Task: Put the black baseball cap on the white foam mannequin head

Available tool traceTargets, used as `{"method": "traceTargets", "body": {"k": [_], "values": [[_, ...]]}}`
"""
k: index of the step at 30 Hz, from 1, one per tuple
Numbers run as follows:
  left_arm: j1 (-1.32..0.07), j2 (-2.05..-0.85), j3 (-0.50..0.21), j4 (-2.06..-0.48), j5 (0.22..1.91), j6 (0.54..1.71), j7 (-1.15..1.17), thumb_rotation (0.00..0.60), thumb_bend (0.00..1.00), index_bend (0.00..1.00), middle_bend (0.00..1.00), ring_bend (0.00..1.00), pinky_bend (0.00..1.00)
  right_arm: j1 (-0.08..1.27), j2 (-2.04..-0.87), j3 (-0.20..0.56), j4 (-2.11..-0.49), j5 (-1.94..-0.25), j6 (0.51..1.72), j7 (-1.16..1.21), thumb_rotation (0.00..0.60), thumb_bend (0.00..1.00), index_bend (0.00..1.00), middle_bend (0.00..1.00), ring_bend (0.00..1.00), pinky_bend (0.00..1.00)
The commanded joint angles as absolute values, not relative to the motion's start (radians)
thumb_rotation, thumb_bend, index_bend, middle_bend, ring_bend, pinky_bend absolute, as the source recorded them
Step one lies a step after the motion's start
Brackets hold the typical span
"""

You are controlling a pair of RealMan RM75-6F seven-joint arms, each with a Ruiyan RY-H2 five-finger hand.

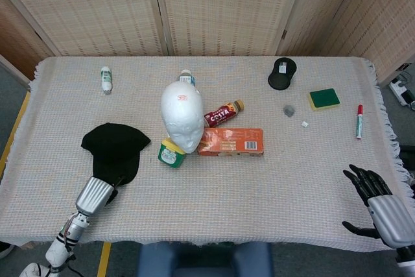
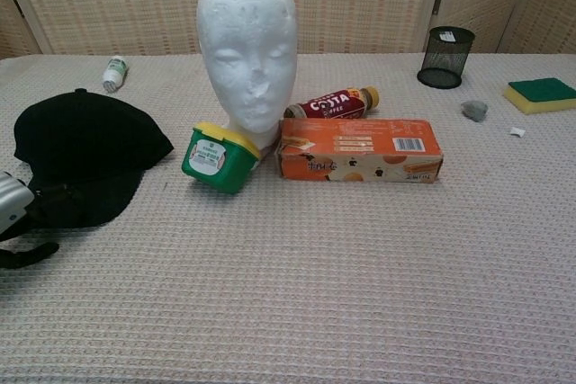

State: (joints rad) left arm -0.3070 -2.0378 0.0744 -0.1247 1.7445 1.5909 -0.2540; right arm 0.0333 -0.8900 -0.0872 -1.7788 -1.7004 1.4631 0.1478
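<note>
The black baseball cap (image 1: 115, 150) lies flat on the table's left side, its brim toward the front edge; the chest view shows the cap (image 2: 85, 159) at far left. To its right, the white foam mannequin head (image 1: 182, 115) stands upright and bare, and in the chest view the head (image 2: 247, 51) faces the camera. My left hand (image 1: 97, 194) is at the brim's front edge, its dark fingers (image 2: 54, 197) lying against the brim and the thumb apart below. My right hand (image 1: 379, 205) hovers near the front right corner, fingers spread, holding nothing.
A green tub with a yellow lid (image 1: 171, 154) and an orange box (image 1: 231, 141) lean at the mannequin's base, a Costa bottle (image 1: 224, 113) behind them. Further off are a black mesh cup (image 1: 281, 72), a sponge (image 1: 323, 98), a red marker (image 1: 359, 121) and a white bottle (image 1: 106, 79).
</note>
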Motion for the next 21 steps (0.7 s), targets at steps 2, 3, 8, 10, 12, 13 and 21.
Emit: {"method": "traceTargets", "body": {"k": [2, 3, 8, 10, 12, 13, 21], "values": [[-0.314, -2.032, 0.080, -0.117, 1.738, 1.585, -0.240, 0.600, 0.33, 0.39, 1.00, 1.00, 1.00, 0.039, -0.879, -0.098, -1.782, -1.715, 1.452, 0.160, 0.600, 0.03, 0.00, 0.00, 0.00, 0.00], [-0.315, -2.031, 0.080, -0.115, 1.735, 1.581, -0.236, 0.600, 0.33, 0.39, 1.00, 1.00, 1.00, 0.040, -0.877, -0.100, -1.782, -1.719, 1.451, 0.162, 0.600, 0.03, 0.00, 0.00, 0.00, 0.00], [-0.327, -2.023, 0.078, -0.108, 1.719, 1.553, -0.219, 0.600, 0.34, 0.39, 1.00, 1.00, 1.00, 0.042, -0.869, -0.110, -1.783, -1.738, 1.450, 0.175, 0.600, 0.04, 0.00, 0.00, 0.00, 0.00], [-0.331, -2.021, 0.076, -0.107, 1.712, 1.545, -0.215, 0.600, 0.34, 0.39, 1.00, 1.00, 1.00, 0.043, -0.867, -0.113, -1.784, -1.742, 1.449, 0.179, 0.600, 0.05, 0.00, 0.00, 0.00, 0.00], [-0.336, -2.020, 0.074, -0.107, 1.705, 1.537, -0.213, 0.600, 0.34, 0.39, 1.00, 1.00, 1.00, 0.044, -0.865, -0.116, -1.784, -1.747, 1.446, 0.182, 0.600, 0.05, 0.00, 0.00, 0.00, 0.00], [-0.337, -2.020, 0.074, -0.106, 1.703, 1.535, -0.211, 0.600, 0.34, 0.39, 1.00, 1.00, 1.00, 0.045, -0.864, -0.117, -1.785, -1.749, 1.444, 0.183, 0.600, 0.05, 0.00, 0.00, 0.00, 0.00], [-0.351, -2.017, 0.069, -0.100, 1.682, 1.515, -0.198, 0.600, 0.35, 0.38, 1.00, 1.00, 1.00, 0.056, -0.857, -0.127, -1.786, -1.764, 1.430, 0.196, 0.600, 0.08, 0.00, 0.00, 0.00, 0.00]]}}
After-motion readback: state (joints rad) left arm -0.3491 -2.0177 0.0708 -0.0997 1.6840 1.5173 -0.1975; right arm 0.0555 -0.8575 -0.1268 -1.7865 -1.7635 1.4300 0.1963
